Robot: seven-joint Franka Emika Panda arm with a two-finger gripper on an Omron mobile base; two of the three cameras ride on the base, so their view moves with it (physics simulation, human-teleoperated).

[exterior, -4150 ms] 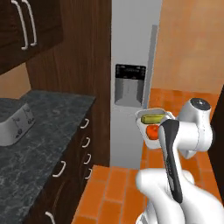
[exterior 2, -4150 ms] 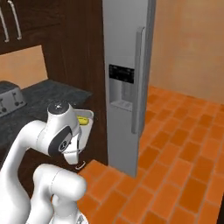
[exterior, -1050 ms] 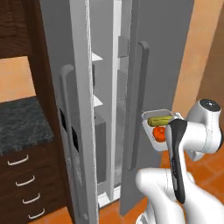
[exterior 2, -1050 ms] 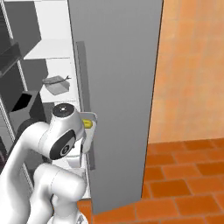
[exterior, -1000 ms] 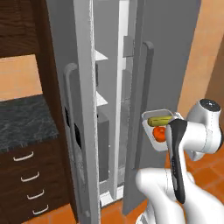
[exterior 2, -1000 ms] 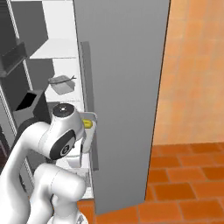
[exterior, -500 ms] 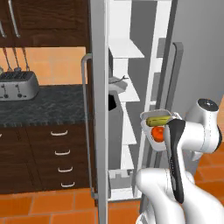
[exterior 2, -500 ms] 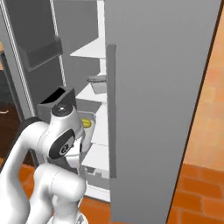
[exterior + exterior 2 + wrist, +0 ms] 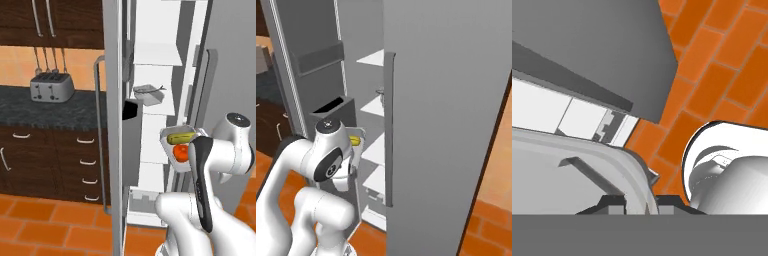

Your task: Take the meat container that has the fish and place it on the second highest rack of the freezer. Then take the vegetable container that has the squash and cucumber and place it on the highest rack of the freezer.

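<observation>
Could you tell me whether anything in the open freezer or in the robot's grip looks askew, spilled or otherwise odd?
One thing stands out. The vegetable container sits tilted in the claw, which is shut on its rim, nothing spilled. The fish container rests flat on a freezer shelf.

Partly hidden things
The white arm covers the grey vegetable container's [image 9: 176, 146] right side; the small grey fish container [image 9: 148, 93] is too small to read.

Base views flanking freezer [image 9: 165, 75] — hand view floorward
</observation>
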